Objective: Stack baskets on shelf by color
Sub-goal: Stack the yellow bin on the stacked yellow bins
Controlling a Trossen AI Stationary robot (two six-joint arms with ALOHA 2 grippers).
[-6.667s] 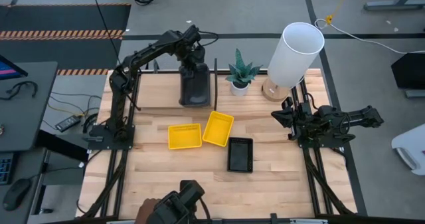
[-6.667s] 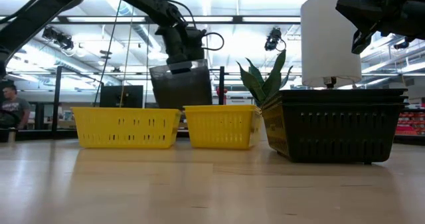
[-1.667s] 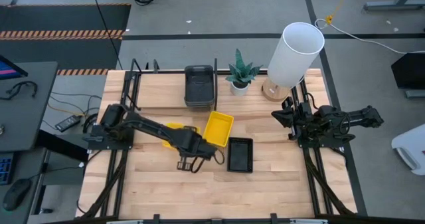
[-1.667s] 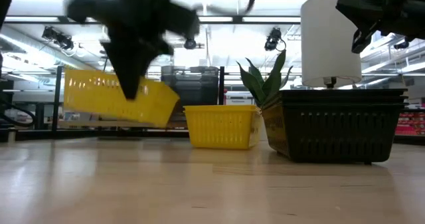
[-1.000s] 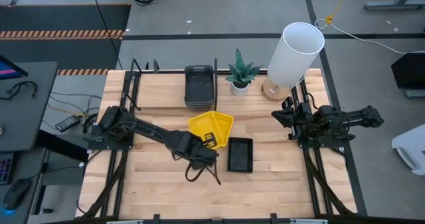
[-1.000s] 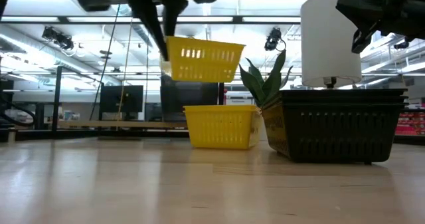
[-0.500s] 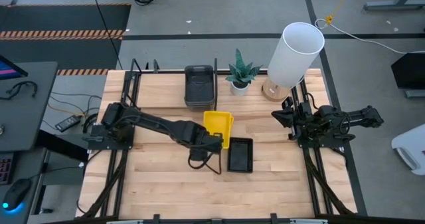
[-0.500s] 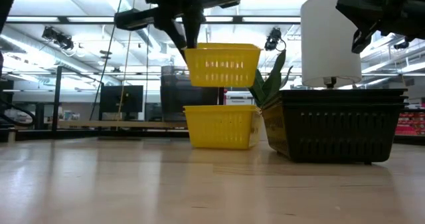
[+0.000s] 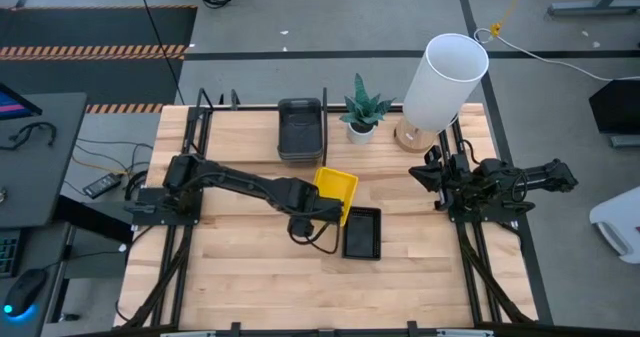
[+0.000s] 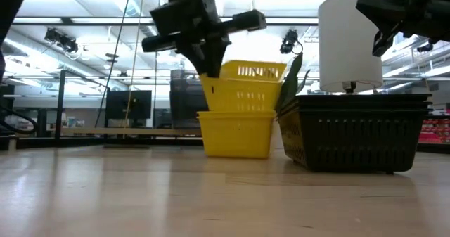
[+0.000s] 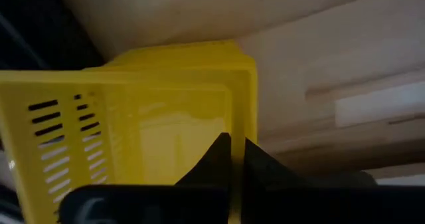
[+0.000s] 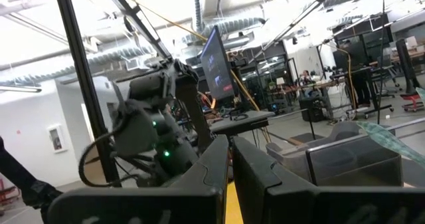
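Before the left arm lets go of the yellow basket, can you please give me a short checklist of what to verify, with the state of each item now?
1. Left gripper grips the held yellow basket by its wall: ok, the fingers are pinched on the wall.
2. Held basket lined up over the lower yellow basket: ok, it sits directly above it in the low view.
3. Held basket level: not ok, it is tilted.
4. Held basket fully nested: not ok, much of it stands above the lower rim.
5. Black basket clear of the yellow stack: cannot tell, it lies very close beside it.
6. Right gripper out of the way: ok, at the table's right edge.
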